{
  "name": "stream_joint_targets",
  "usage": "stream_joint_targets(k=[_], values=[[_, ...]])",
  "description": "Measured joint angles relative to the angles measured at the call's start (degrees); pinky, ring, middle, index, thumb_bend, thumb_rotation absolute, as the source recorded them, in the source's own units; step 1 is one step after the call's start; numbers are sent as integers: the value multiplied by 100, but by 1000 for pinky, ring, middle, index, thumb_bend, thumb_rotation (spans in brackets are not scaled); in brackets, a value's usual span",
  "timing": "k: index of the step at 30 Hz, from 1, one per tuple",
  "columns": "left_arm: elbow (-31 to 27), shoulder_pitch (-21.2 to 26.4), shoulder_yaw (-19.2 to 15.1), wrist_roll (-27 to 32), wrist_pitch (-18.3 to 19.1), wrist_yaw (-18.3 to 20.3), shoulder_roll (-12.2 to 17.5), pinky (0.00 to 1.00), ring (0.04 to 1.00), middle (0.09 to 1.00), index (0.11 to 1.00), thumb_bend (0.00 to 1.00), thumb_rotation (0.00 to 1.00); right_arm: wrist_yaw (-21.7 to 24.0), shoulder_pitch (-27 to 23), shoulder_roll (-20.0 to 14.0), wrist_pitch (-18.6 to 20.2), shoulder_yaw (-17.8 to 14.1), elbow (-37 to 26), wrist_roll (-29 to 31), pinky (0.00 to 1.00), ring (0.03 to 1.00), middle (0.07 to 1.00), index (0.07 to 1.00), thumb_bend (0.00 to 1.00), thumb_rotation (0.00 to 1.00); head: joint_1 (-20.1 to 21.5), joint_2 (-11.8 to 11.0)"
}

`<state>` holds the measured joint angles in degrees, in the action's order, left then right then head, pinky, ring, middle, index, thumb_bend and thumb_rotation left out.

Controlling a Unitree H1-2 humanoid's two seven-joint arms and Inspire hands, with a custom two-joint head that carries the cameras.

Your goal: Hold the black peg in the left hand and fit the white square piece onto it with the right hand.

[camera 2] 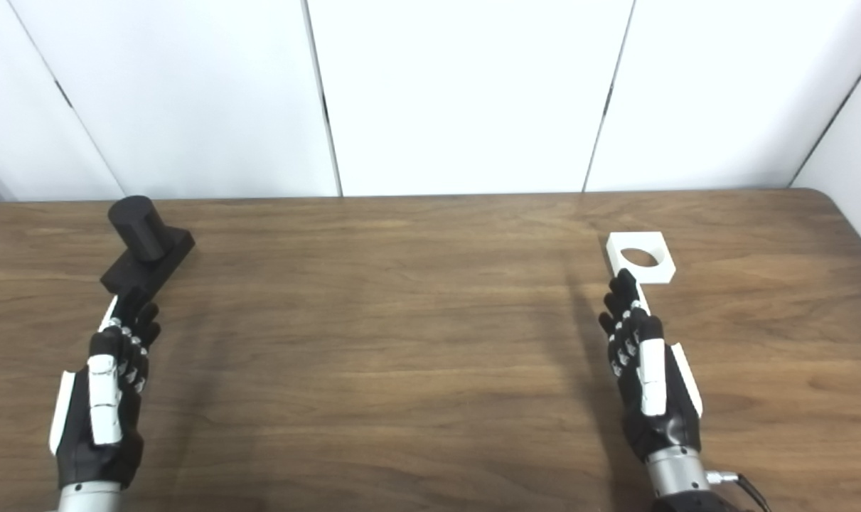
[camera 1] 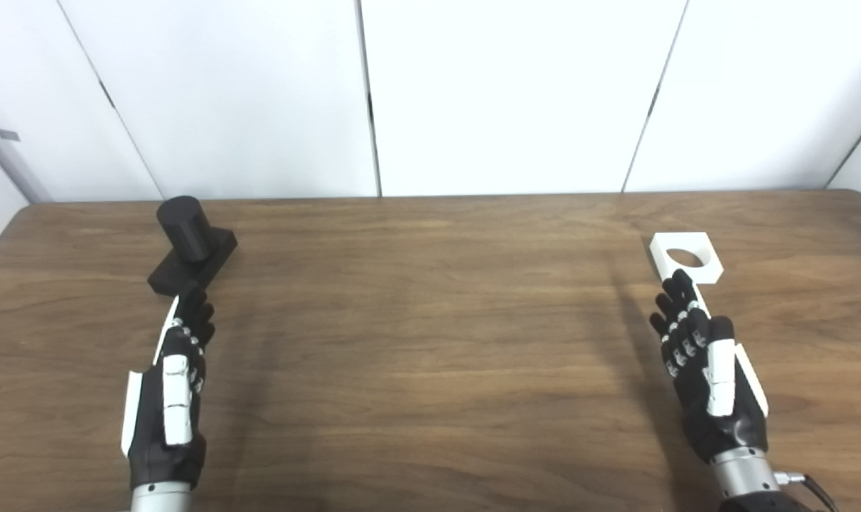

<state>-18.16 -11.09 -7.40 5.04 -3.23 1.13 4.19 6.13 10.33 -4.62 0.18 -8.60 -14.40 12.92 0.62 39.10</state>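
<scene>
A wooden table [camera 1: 430, 341] with a dark brown grain is seen filling the lower part of both views, its far corners rounded. Behind its far edge a wall of white panels [camera 1: 508, 92] is set upright, the panels divided by thin dark seams [camera 1: 368, 99] that run from the top of the picture down to the table's edge. At the far left, a small grey fitting [camera 1: 8, 134] is fixed to one panel.

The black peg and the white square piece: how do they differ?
The black peg is dark, a round post standing up from a blocky base; the white square piece is pale, a flat slab with a round hole. The peg sits far left, just beyond the left hand; the piece far right, beyond the right hand. Both rest unheld on the table.
</scene>
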Motion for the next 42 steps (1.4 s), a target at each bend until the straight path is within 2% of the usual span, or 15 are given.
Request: stream_joint_targets(k=[8, 10, 15, 18, 22, 24, 26, 30, 33, 36, 38, 42], values=[[-40, 4, 5, -12, 202, -20, -1, 995, 969, 977, 972, 602, 1000, 0, -4, -5, 176, -17, -104, 41, 1000, 1000, 1000, 1000, 703, 1000, 9, 229], [-46, 6, 6, -25, 247, -22, 0, 964, 962, 974, 970, 602, 1000, 0, -5, -6, 236, -17, -109, 46, 1000, 1000, 1000, 1000, 701, 1000, -26, 308], [-63, 9, 8, -49, 298, -30, 0, 945, 959, 970, 971, 592, 1000, 0, -6, -7, 365, -17, -183, 44, 1000, 1000, 1000, 1000, 693, 1000, -35, 317], [-104, 8, 12, -71, 362, -36, 0, 980, 972, 979, 977, 599, 975, 0, -7, -7, 370, -17, -183, 44, 1000, 1000, 1000, 1000, 691, 1000, 9, 300], [-189, 9, 39, -72, 447, -24, 3, 999, 979, 981, 982, 525, 972, 0, -7, -6, 377, -19, -183, 44, 1000, 1000, 996, 999, 681, 1000, -35, 309], [-189, 10, 59, -137, 446, -26, 2, 997, 972, 970, 974, 510, 935, -1, -8, -7, 380, -23, -183, 44, 1000, 1000, 996, 1000, 676, 1000, -62, 309], [-189, 10, 70, -213, 446, -33, -4, 984, 962, 957, 960, 544, 827, 0, -8, -7, 382, -27, -183, 46, 1000, 1000, 996, 1000, 678, 1000, -97, 291], [-188, 15, 75, -402, 448, -141, -17, 963, 931, 917, 912, 616, 508, 0, -8, -11, 381, -40, -182, 47, 1000, 1000, 996, 1000, 671, 1000, -114, 265], [-187, 18, 82, -430, 448, -227, -23, 875, 911, 904, 895, 667, 398, 7, -9, -13, 377, -53, -166, 53, 1000, 1000, 997, 1000, 670, 1000, -167, 247], [-255, 18, 125, -466, 496, -256, -34, 878, 907, 906, 891, 766, 380, 19, -9, -21, 378, -79, -131, 66, 1000, 1000, 993, 998, 687, 1000, -333, 230], [-381, 19, 193, -512, 508, -280, -47, 847, 896, 898, 884, 808, 386, 27, -9, -30, 380, -108, -115, 78, 1000, 1000, 991, 997, 690, 1000, -597, 186], [-464, 32, 365, -660, 494, -318, -77, 856, 903, 896, 870, 798, 386, 124, -8, -54, 380, -178, -91, 131, 1000, 1000, 999, 1000, 681, 1000, -957, 107]])
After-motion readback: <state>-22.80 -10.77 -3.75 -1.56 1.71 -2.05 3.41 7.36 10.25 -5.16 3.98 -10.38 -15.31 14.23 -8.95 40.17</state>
